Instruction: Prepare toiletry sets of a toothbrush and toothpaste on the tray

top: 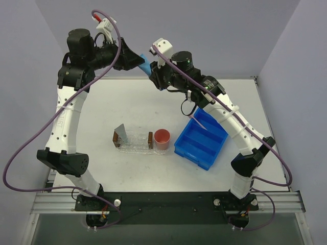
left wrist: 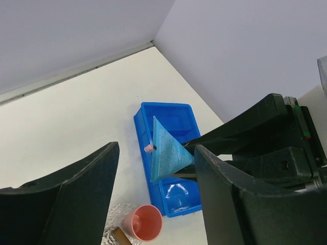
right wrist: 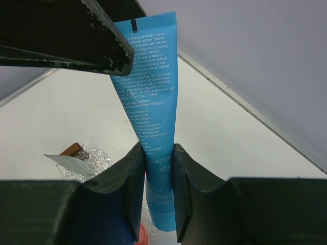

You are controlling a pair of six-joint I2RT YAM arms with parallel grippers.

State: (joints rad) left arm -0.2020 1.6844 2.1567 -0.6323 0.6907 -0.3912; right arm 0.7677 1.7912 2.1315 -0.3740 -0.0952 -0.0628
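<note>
My right gripper (right wrist: 156, 168) is shut on the light blue toothpaste tube (right wrist: 153, 97) near its cap end and holds it high above the table's far side. My left gripper (left wrist: 157, 150) stands open around the tube's (left wrist: 166, 150) flat end, with gaps on both sides. In the top view the two grippers (top: 138, 62) (top: 152, 71) meet at the tube (top: 145, 66). The pink toothbrush (top: 201, 121) leans in the blue bin, its head (left wrist: 148, 148) showing. The clear tray (top: 134, 145) holds a whitish-grey toothpaste tube (top: 121, 133).
A blue divided bin (top: 201, 143) sits right of the tray. A pink cup (top: 162, 139) stands between tray and bin. Two small brown items (top: 116, 138) (top: 150, 139) rest at the tray's ends. Walls close the table's far side.
</note>
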